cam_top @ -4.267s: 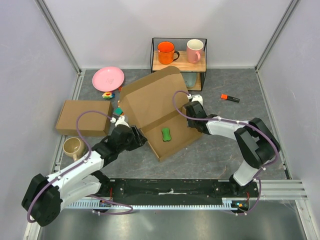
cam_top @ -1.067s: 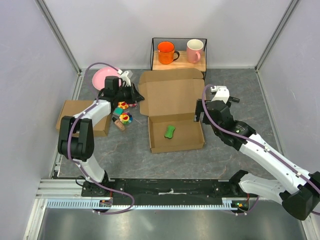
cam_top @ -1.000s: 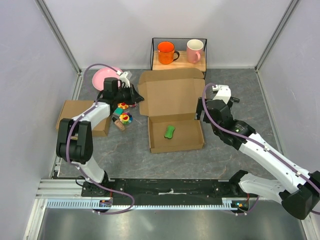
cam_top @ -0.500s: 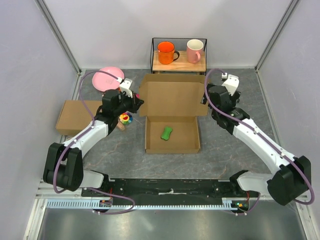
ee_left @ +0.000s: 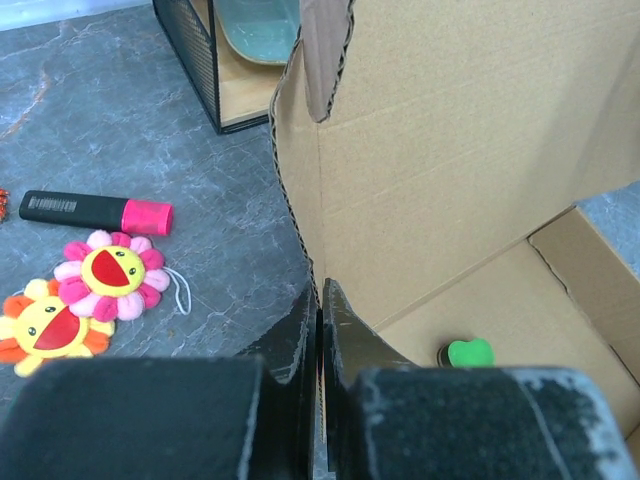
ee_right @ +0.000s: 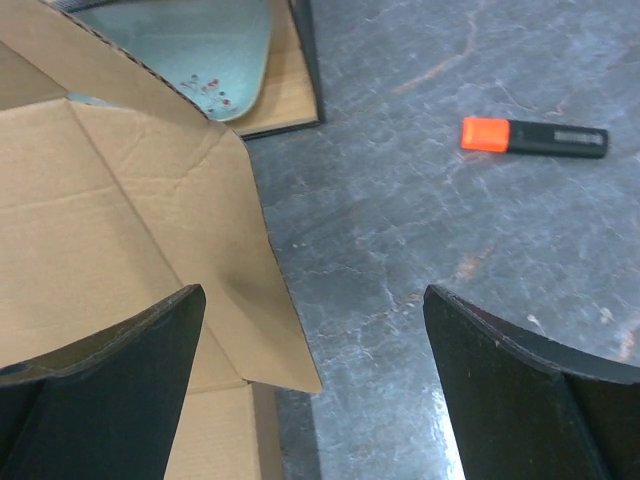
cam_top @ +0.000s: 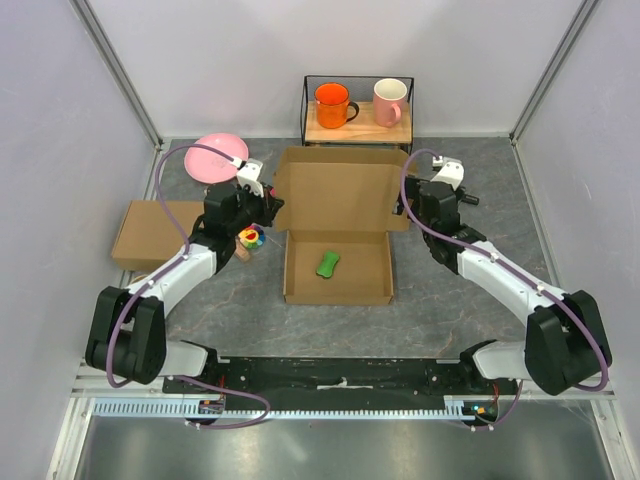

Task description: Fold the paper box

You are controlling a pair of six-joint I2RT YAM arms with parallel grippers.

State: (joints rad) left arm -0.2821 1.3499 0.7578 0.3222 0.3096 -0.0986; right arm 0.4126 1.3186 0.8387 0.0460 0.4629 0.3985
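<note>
On the grey tabletop (cam_top: 450,300) we see the paper box (cam_top: 340,195) in the middle. Its shallow tray lies flat and its lid stands upright at the far side, between the two arms. The left claw (ee_left: 320,335) is pinched together on the lid's left edge, with the thin cardboard clamped between its fingers (ee_left: 295,330), well above where the lid meets the tray. The right claw (ee_right: 315,400) sits at the lid's right side with its jaws spread wide. The corner of the lid's side flap reaches into the gap between them, and we cannot tell whether the cardboard touches either finger. A second cardboard box (cam_top: 160,235), closed, lies well to the left of the paper box, beside the left arm. Behind the lid, against the far wall, stands a black wire rack (cam_top: 358,130). A pale blue-green dish (ee_right: 190,45) sits on its lower shelf, and an orange mug (cam_top: 332,104) and a pink mug (cam_top: 389,101) on its top shelf. A pink plate (cam_top: 215,157) lies at the far left. A small green toy (cam_top: 328,264) lies inside the tray. Two flower toys, one pink (ee_left: 110,275) and one orange (ee_left: 40,325), lie on the tabletop just left of the left claw, with a pink highlighter (ee_left: 95,211) beyond them. An orange highlighter (ee_right: 535,137) lies to the right of the right claw. The print on both barrels is too small for us to read.
</note>
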